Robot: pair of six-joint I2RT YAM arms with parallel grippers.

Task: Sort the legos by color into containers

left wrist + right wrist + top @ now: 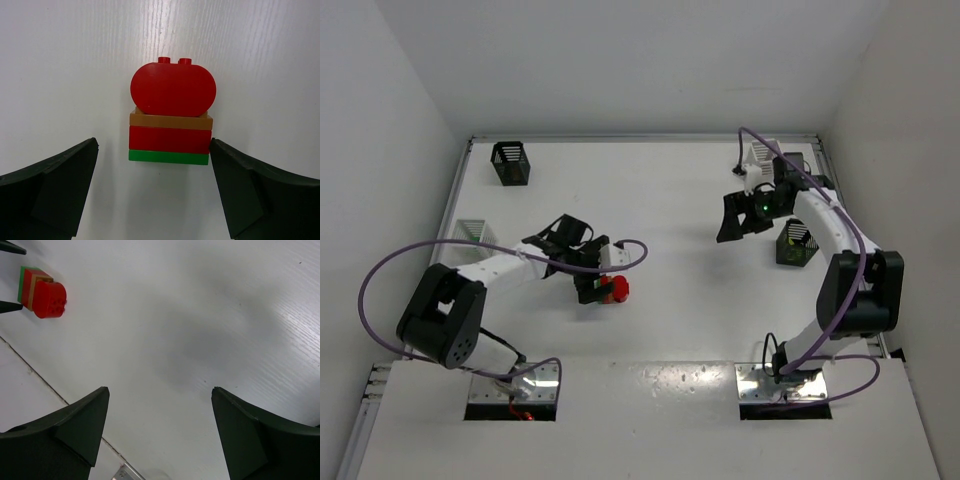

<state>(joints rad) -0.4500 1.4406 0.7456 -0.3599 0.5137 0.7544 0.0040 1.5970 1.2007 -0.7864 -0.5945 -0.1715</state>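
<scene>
gleaming white, the walled table (670,200) bears a lego stack (170,120); left pincer (152,145), right pincer (160,390) released.

left fingers (60,185) spread wide, low; right fingers (250,435) spread wide, raised higher.

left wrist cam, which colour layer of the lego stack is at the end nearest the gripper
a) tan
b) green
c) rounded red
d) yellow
b: in the left wrist view the green plate is the end of the lego stack nearest the camera, level with the fingertips of the open left gripper.
</scene>
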